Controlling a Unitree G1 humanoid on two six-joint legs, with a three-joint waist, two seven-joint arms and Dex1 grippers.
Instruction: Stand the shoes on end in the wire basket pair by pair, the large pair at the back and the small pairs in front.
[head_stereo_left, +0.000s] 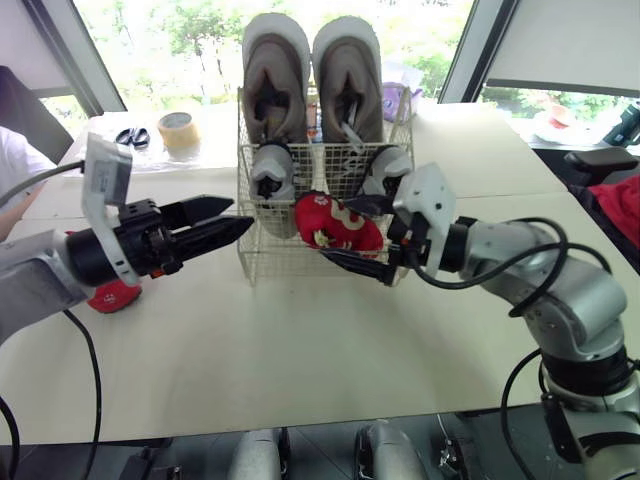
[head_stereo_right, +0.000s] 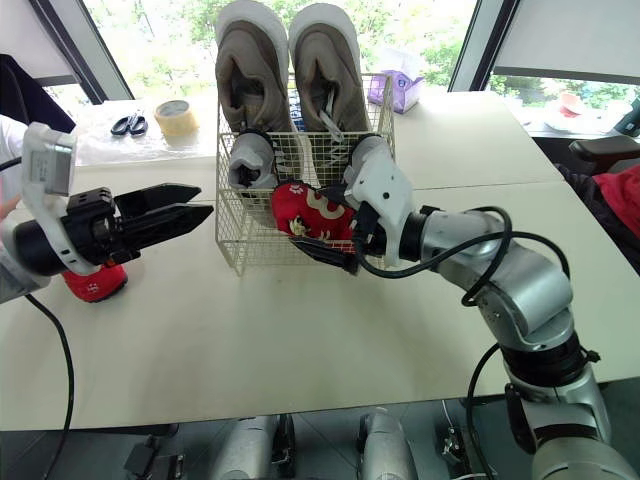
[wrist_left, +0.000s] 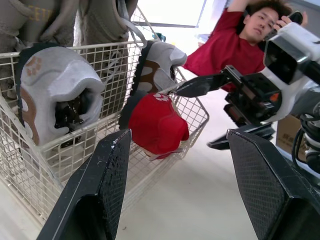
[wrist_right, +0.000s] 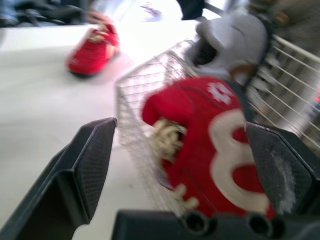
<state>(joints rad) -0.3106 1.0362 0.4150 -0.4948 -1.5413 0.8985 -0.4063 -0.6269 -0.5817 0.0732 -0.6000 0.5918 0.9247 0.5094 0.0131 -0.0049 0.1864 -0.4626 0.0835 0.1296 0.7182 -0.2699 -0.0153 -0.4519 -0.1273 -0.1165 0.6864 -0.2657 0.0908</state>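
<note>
Left gripper (head_stereo_left: 242, 211): fingers part open, empty, hovering over the table (head_stereo_left: 300, 350) just left of the basket (head_stereo_left: 270, 258).

Right gripper (head_stereo_left: 333, 231): jaws wide, straddling the red shoe (head_stereo_left: 335, 222) at the basket's front wall. The right wrist view shows a clear gap on one side, so I read it as no grip. Can't tell if the shoe is fully inside or hung on the rim.

Other red shoe (head_stereo_left: 112, 296) lies on the table beside the left arm, well apart from the basket. My guess is that one's next.

Handling, judged by look: the red shoes are small, soft fabric with white appliqué and a lace or trim. They should be light and squashy, and the upper will collapse under a pinch. Better to grip across the sole edges or heel, where it's stiffer. The rounded toe is likely to slip.

Basket is thin cream wire mesh, rigid but light, and could slide if shoved.

Grey pair (head_stereo_left: 272, 170) stands on end behind the red one, with a smooth moulded upper and dark opening.

Big pair (head_stereo_left: 275, 75) is at the back: taupe suede-like uppers, pale thick soles, well above the rim.

Beyond that: tape (head_stereo_left: 178, 130) and scissors (head_stereo_left: 130, 136).
</note>
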